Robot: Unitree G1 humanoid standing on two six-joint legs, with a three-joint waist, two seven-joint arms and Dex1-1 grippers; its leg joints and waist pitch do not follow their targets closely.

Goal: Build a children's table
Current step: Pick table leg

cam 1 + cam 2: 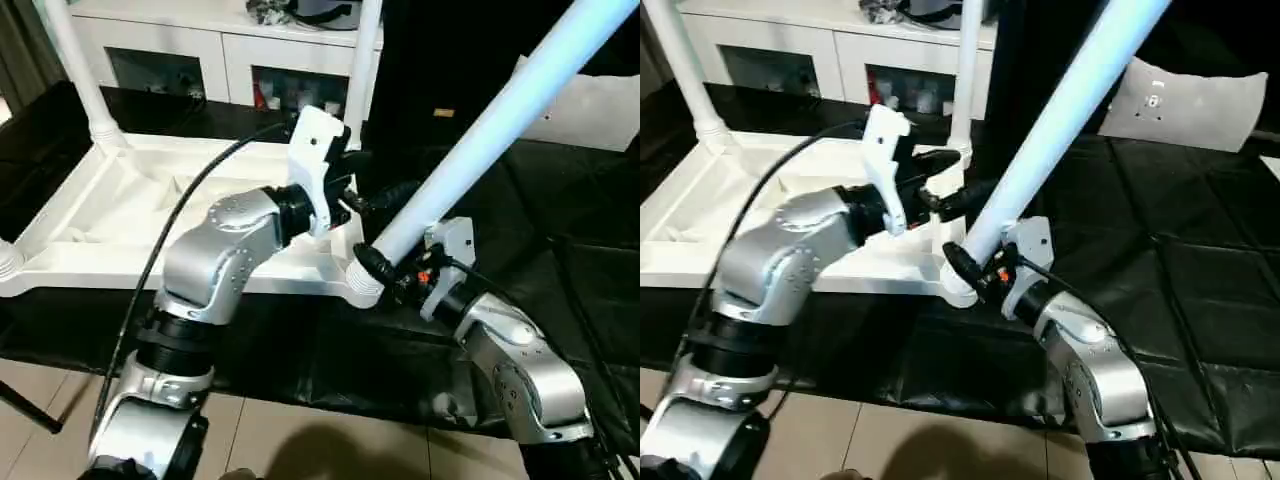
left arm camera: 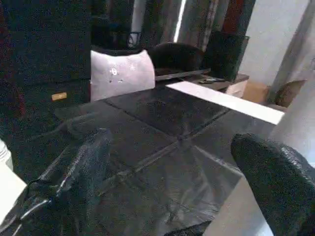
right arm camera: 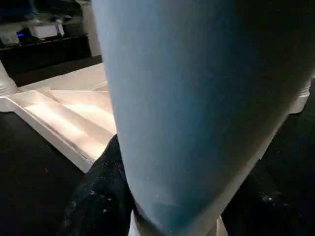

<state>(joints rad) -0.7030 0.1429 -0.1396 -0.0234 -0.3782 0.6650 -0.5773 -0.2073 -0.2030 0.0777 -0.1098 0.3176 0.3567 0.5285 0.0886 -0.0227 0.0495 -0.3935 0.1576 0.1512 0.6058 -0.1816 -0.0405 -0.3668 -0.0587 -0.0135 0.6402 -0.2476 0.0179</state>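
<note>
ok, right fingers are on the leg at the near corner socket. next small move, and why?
Probably bring the open left gripper onto the leg just above the right gripper. The leg leans steeply away from the tabletop instead of standing straight like the two far legs, and the right fingers hold it only at its base by the corner socket. A second grip higher up would likely help straighten it.

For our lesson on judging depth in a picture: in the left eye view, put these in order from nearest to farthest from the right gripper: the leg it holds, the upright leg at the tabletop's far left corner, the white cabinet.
1. Leg it holds: slanting up to the right, between the right gripper jaws.
2. Upright leg: far left corner of the tabletop.
3. White cabinet: behind the tabletop, along the back.
</note>
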